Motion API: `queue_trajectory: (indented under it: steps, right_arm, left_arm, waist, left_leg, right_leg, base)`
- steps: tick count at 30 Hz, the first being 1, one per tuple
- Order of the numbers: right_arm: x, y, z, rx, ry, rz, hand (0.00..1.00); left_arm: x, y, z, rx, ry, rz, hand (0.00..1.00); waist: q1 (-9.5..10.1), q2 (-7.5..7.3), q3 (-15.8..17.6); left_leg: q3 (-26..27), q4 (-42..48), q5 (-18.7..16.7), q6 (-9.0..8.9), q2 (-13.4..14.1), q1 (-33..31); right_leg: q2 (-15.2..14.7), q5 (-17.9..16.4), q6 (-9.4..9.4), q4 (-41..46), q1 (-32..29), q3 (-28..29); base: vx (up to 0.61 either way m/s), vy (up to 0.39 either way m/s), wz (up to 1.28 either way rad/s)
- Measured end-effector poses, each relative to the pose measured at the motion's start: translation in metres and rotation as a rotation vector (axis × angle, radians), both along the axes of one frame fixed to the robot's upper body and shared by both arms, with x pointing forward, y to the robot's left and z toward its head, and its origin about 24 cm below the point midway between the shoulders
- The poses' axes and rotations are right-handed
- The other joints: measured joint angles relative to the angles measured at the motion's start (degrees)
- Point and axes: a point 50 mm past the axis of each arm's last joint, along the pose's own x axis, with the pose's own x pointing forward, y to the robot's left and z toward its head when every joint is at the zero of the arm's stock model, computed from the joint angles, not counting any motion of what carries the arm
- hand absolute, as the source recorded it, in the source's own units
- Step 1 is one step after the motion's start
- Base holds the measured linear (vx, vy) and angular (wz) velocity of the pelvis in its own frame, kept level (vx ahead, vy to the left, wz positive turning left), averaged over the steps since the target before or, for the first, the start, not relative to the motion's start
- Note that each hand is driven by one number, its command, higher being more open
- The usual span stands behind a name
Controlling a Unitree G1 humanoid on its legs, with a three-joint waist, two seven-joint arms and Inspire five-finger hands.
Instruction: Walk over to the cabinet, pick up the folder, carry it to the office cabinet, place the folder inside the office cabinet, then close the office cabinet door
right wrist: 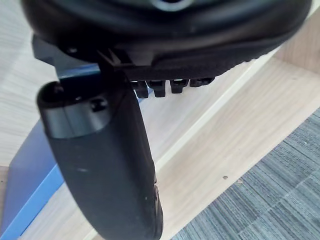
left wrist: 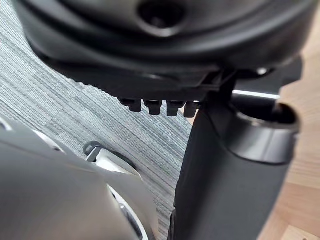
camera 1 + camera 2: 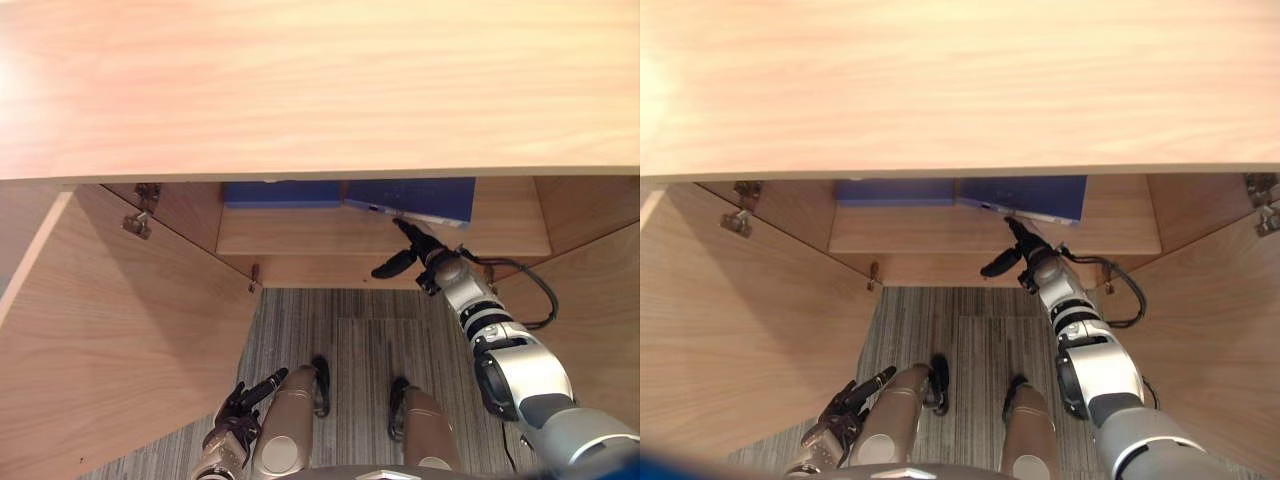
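Blue folder (image 3: 415,195) lies flat on the shelf (image 3: 300,235) inside the office cabinet (image 3: 300,90), right of centre. Its near edge runs roughly left-right and is slightly skewed, with the right end closer to the robot. The back part is hidden under the cabinet top, so the true long axis can't be confirmed. It is a thin, smooth, matte rectangular slab with a pale strip along the near edge.

A second blue folder (image 3: 282,193) lies just left of it, square to the shelf. Can't tell whether the two touch.

Right robot hand (image 3: 425,250) reaches in over the shelf lip. Its fingers are straight and point at the folder's near edge, and the thumb sticks out to the left. It grips nothing, and contact with the folder is not clear. In the right wrist view the blue folder (image 1: 30,165) lies past the thumb on pale wood.

Left robot hand (image 3: 238,405) hangs low by the leg with loose fingers and holds nothing.

The cabinet is light wood-grain laminate with flat panels. The left door (image 3: 120,340) and right door (image 3: 600,300) are both swung open. A metal hinge (image 3: 140,220) sits on the left side. The floor (image 3: 350,330) is grey striped carpet.
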Motion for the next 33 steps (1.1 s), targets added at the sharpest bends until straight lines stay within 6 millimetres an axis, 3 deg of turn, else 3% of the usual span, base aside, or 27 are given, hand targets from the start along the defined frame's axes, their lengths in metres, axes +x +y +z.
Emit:
queue_trajectory:
  steps: [4,10,15,19,25,28,33]
  right_arm:
    - [-0.018,0.001,-0.029,0.057,0.086,-0.036,1.00]
    - [-0.023,-0.009,-0.035,0.140,0.135,-0.117,1.00]
    - [-0.020,-0.020,-0.029,0.137,0.130,-0.160,1.00]
    - [-0.011,-0.029,-0.011,0.136,0.049,-0.197,1.00]
    - [0.005,-0.009,0.014,0.140,-0.064,-0.158,1.00]
    - [0.005,0.004,0.011,0.166,-0.064,-0.139,1.00]
    - [0.005,0.010,0.010,0.176,-0.065,-0.135,1.00]
  left_arm:
    - [-0.011,0.004,-0.003,0.011,0.026,-0.008,1.00]
    - [-0.018,0.016,-0.003,0.040,0.040,-0.011,1.00]
    - [-0.034,0.037,-0.003,0.071,0.065,0.073,1.00]
    - [-0.038,0.044,-0.002,0.072,0.066,0.133,1.00]
    - [-0.033,0.053,0.002,0.109,0.051,0.164,1.00]
    - [-0.033,0.056,0.003,0.128,0.060,0.168,1.00]
    - [-0.025,0.056,0.005,0.149,0.054,0.148,1.00]
  waist:
    - [-0.15,-0.79,-1.85]
    - [-0.19,-0.75,-1.91]
    - [-0.31,-0.70,-1.90]
    - [-0.52,-0.04,-1.56]
    - [-0.71,0.04,-1.66]
    - [-0.64,0.22,-1.96]
    - [-0.50,0.32,-2.02]
  left_leg:
    - [-0.08,-1.23,0.02,-0.04,0.00,2.82]
    - [0.17,-1.38,0.09,-0.12,0.02,4.30]
    - [2.26,-2.64,0.79,1.02,0.60,2.99]
    - [3.46,-3.53,1.60,1.57,1.61,2.30]
    - [4.45,-8.29,4.00,0.37,3.00,3.34]
    - [4.36,-9.43,4.41,-0.29,3.88,3.93]
    - [3.66,-10.80,5.05,-1.17,4.15,4.24]
  right_leg:
    - [0.18,0.38,0.05,-2.33,3.51,-0.57]
    - [0.21,0.86,0.10,-2.72,5.06,-0.47]
    - [0.83,1.98,-0.11,-2.76,2.08,1.43]
    - [1.98,3.40,-0.26,-4.19,0.93,2.56]
    - [4.00,6.32,-1.32,-9.56,1.65,2.93]
    - [5.05,7.11,-2.04,-11.69,2.66,2.68]
    - [5.61,7.86,-2.44,-13.48,3.35,2.10]
  base:
    - [0.04,-0.016,0.03]
    - [-0.02,-0.004,-0.01]
    - [-0.07,-0.011,-0.18]
    - [-0.02,-0.025,-0.20]
    - [0.04,-0.049,-0.14]
    - [0.08,-0.064,-0.06]
    - [0.04,-0.032,0.03]
